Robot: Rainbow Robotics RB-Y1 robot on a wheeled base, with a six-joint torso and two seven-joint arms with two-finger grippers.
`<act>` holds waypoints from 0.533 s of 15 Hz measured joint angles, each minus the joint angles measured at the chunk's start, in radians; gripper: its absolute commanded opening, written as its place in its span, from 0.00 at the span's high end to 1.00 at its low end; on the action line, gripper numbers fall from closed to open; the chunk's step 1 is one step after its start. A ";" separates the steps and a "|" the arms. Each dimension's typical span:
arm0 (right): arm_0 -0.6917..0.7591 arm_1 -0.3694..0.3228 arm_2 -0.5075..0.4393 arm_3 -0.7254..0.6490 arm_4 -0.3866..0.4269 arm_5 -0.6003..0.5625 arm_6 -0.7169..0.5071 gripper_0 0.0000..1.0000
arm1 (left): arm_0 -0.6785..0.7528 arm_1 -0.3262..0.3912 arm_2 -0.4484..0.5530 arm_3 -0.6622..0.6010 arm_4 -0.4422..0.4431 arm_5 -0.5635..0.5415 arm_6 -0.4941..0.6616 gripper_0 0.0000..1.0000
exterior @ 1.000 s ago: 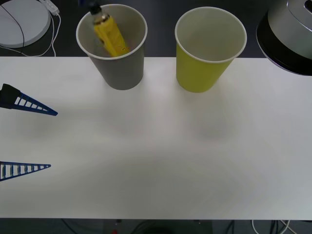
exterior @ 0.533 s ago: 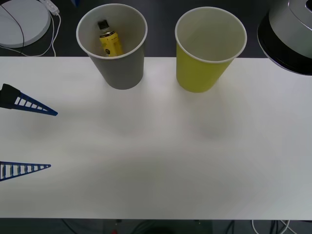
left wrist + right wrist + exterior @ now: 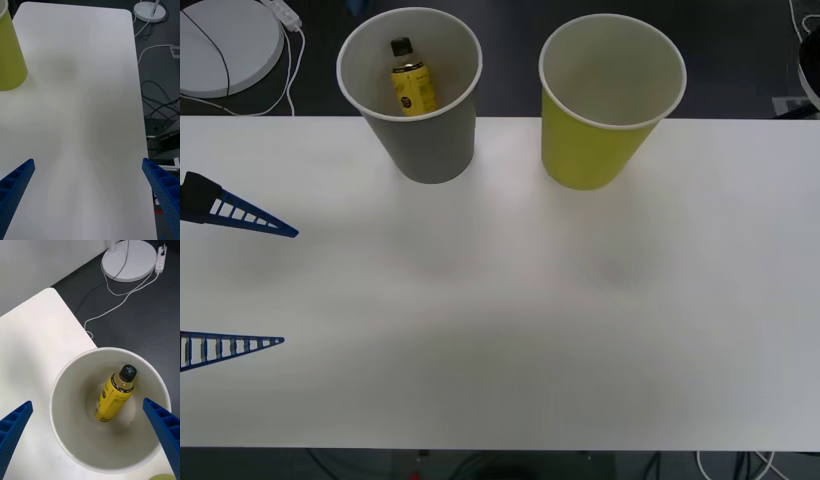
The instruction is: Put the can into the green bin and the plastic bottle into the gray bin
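Bottle (image 3: 113, 395) leans inside the gray bin (image 3: 425, 140) at the desk's (image 3: 510, 320) far left, right end effector (image 3: 90, 438) spread and released above it, so lift straight up, clearing the rim, left end effector (image 3: 240, 285) open.

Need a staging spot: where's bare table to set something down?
Bare: the white table in front of the gray bin and green bin, right of the open left end effector. Crowded: the narrow gap between bins at the far edge.

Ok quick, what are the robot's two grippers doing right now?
Left gripper: open, holding nothing, high over the white table.
Right gripper: open, empty, above the large gray paper cup.
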 measured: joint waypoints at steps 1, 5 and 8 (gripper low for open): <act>0.020 -0.030 -0.010 -0.043 -0.009 0.000 0.008 0.00 | 0.000 0.000 0.000 0.000 0.000 0.000 0.000 0.00; 0.109 -0.146 -0.048 -0.190 -0.067 0.000 0.079 0.00 | 0.000 0.000 0.000 0.000 0.000 0.000 0.000 0.00; 0.183 -0.234 -0.083 -0.327 -0.068 0.000 0.089 0.00 | 0.000 0.000 0.000 0.000 0.000 0.000 0.000 0.00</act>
